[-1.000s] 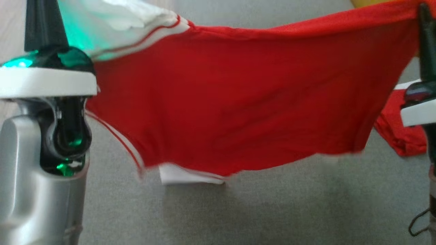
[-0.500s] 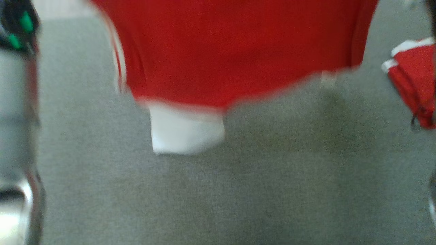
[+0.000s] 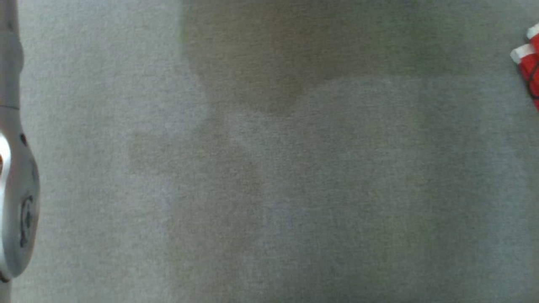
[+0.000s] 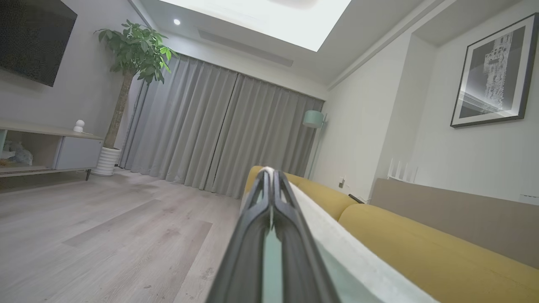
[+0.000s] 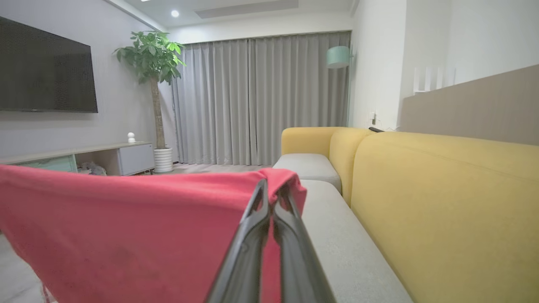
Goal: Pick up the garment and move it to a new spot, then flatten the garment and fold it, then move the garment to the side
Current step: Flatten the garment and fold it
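Both end effectors are up in the air and I see each one from its own wrist camera. The right end effector (image 5: 274, 187) has its two fingers pressed together on the top edge of the red garment (image 5: 126, 227). A little fold of the red cloth stands over the fingertips. From this grip the garment spreads out to the left of the right wrist view like a wide sheet, and its upper edge is pulled almost straight.

The left end effector (image 4: 270, 174) is also closed completely. Between its fingers it pinches a white band of cloth (image 4: 337, 248), which goes away to the lower right of the left wrist view. I believe this is the white part of the same garment, but from this camera alone I cannot be sure.

Under the right end effector lies the grey seat (image 5: 337, 235) of the sofa, with the yellow backrest (image 5: 442, 202) beside it. The head view looks straight down on the grey seat, where a soft dark shadow (image 3: 261, 63) falls on the upper part. My pale left forearm (image 3: 17, 202) shows at the left border. At the right border there is a small red and white piece of cloth (image 3: 528, 63). It is cut by the frame, and I cannot tell whether it hangs from the held garment or lies on the seat.
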Available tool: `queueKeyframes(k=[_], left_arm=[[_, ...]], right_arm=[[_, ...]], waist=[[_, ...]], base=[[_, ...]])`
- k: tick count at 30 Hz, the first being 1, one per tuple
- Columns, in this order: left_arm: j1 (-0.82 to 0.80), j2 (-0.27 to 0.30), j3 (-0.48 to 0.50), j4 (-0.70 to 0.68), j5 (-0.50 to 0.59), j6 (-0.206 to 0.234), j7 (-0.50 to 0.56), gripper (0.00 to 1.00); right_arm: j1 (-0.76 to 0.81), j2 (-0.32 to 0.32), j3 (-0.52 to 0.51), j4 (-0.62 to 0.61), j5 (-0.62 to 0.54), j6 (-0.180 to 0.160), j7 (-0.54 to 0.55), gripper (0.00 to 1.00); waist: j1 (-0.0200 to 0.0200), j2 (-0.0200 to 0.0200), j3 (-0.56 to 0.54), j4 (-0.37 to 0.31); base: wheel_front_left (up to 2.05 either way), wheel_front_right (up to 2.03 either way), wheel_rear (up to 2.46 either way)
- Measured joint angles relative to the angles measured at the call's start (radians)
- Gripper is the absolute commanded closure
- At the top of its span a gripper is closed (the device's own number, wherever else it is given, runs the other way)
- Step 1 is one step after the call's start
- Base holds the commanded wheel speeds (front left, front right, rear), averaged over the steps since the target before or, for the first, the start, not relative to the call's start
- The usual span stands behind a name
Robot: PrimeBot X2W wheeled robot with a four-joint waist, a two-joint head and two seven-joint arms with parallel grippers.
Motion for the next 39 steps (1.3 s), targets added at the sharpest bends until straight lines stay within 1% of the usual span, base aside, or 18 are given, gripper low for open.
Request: queueKeyframes(k=[5,9,13,17,18,21,28,29,30,32,33,39], left_arm=[[0.028,-0.018,-0.032,0.060,0.000,-0.050,-0.023,1.00],[0.137,-0.032,-0.086,0.091,0.013,-0.077,-0.031,1.00],[0.276,-0.034,-0.141,0.096,0.016,-0.088,-0.039,1.00],[0.406,-0.012,-0.215,0.081,0.016,-0.089,-0.018,1.00],[0.478,0.010,-0.260,0.053,0.015,-0.096,0.009,1.00],[0.589,0.061,-0.335,-0.022,-0.002,-0.097,0.059,1.00],[0.782,0.217,-0.498,-0.235,-0.064,-0.097,0.255,1.00],[0.810,0.238,-0.513,-0.266,-0.075,-0.097,0.281,1.00],[0.810,0.238,-0.513,-0.266,-0.075,-0.097,0.281,1.00],[0.865,0.269,-0.529,-0.326,-0.105,-0.097,0.327,1.00],[0.916,0.298,-0.548,-0.385,-0.122,-0.097,0.371,1.00],[1.052,0.379,-0.577,-0.549,-0.180,-0.086,0.486,1.00]], right_arm=[[0.020,-0.023,0.060,0.066,0.034,0.000,-0.024,1.00],[0.104,-0.058,0.098,0.110,0.075,0.000,-0.028,1.00],[0.208,-0.089,0.158,0.134,0.126,0.000,-0.008,1.00],[0.301,-0.116,0.250,0.133,0.180,0.000,0.049,1.00],[0.351,-0.131,0.281,0.128,0.221,0.000,0.077,1.00],[0.423,-0.159,0.324,0.113,0.283,0.000,0.130,1.00],[0.593,-0.219,0.437,0.021,0.427,0.000,0.260,1.00],[0.615,-0.230,0.449,0.007,0.446,0.000,0.277,1.00],[0.615,-0.230,0.449,0.007,0.446,0.000,0.277,1.00],[0.652,-0.249,0.475,-0.019,0.476,0.000,0.306,1.00],[0.684,-0.264,0.497,-0.047,0.504,0.000,0.331,1.00],[0.793,-0.303,0.556,-0.123,0.580,0.000,0.420,1.00]], waist=[[0.0003,0.0000,0.015,0.024],[0.0005,-0.0001,0.006,0.041],[0.0003,0.0000,-0.026,0.050],[0.0002,0.0000,-0.075,0.054],[0.0002,0.0000,-0.105,0.056],[0.0001,0.0000,-0.155,0.058],[0.0000,0.0000,-0.269,0.065],[0.0000,0.0000,-0.285,0.067],[0.0000,0.0000,-0.285,0.067],[0.0000,0.0000,-0.313,0.070],[0.0001,0.0000,-0.340,0.072],[0.0001,0.0001,-0.418,0.073]], base=[[0.00,0.00,0.00],[0.00,0.00,0.00],[0.00,0.00,0.00],[0.00,0.00,0.00],[0.00,0.00,0.00],[0.00,0.00,0.00],[0.00,0.00,0.00],[0.00,0.00,0.00],[0.00,0.00,0.00],[0.00,0.00,0.00],[0.00,0.00,0.00],[0.00,0.00,0.00]])
